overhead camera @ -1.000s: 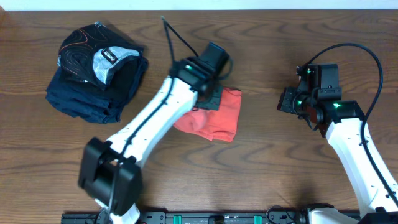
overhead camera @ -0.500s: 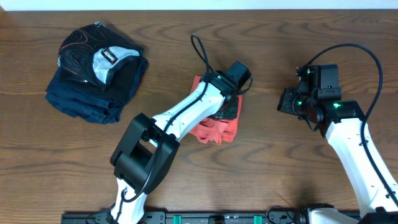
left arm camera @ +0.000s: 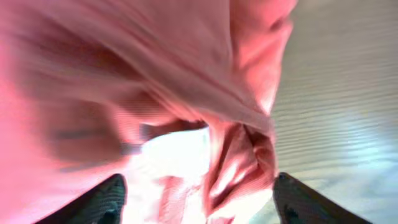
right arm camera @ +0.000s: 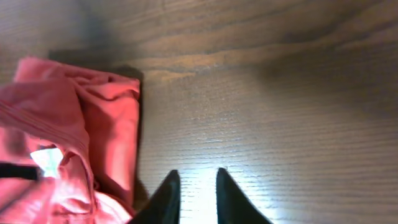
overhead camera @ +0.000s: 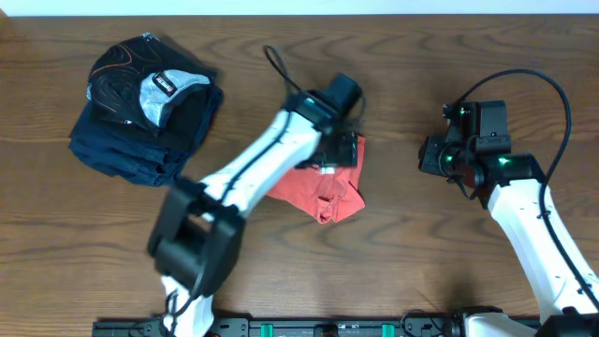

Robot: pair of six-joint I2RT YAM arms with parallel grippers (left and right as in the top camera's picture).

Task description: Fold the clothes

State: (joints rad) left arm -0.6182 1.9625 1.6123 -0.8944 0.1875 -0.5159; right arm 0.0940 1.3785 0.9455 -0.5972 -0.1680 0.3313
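The coral-red T-shirt (overhead camera: pixel 323 192) lies in a rumpled, compact heap at the centre of the tabletop (overhead camera: pixel 421 253), so I judge it only partly folded, with smoothing and squaring left to do. The left jaws stand wide just over the cloth, gripping nothing. The right jaws, slightly parted and empty, hover over bare wood at its right.
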